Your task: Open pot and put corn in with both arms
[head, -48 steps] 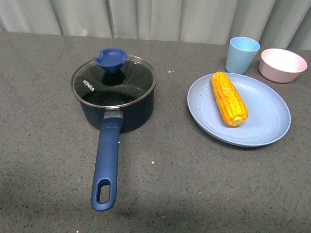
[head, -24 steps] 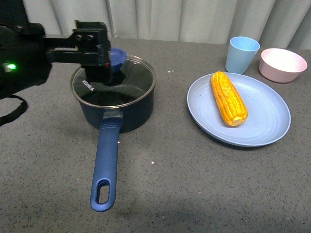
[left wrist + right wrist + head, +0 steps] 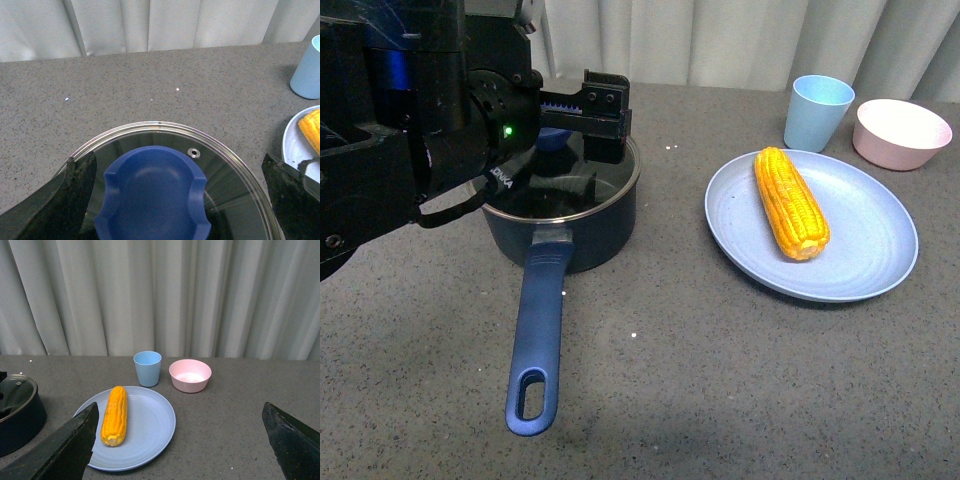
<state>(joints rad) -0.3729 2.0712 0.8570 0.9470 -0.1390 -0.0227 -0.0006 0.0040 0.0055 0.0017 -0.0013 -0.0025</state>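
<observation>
Pot point(image 3: 590, 235) sits closed just below the wide-spread left tool point(image 3: 177, 195).

One each: pot point(image 3: 592, 232) (lidded), corn point(image 3: 791, 203), plate point(image 3: 865, 268), cup point(image 3: 817, 115), bowl point(image 3: 902, 138)

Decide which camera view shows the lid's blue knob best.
Left wrist view: the knob sits large and unobstructed between the fingers. Front view: the left arm hides most of it. Right wrist view: only part of the lid shows.
</observation>
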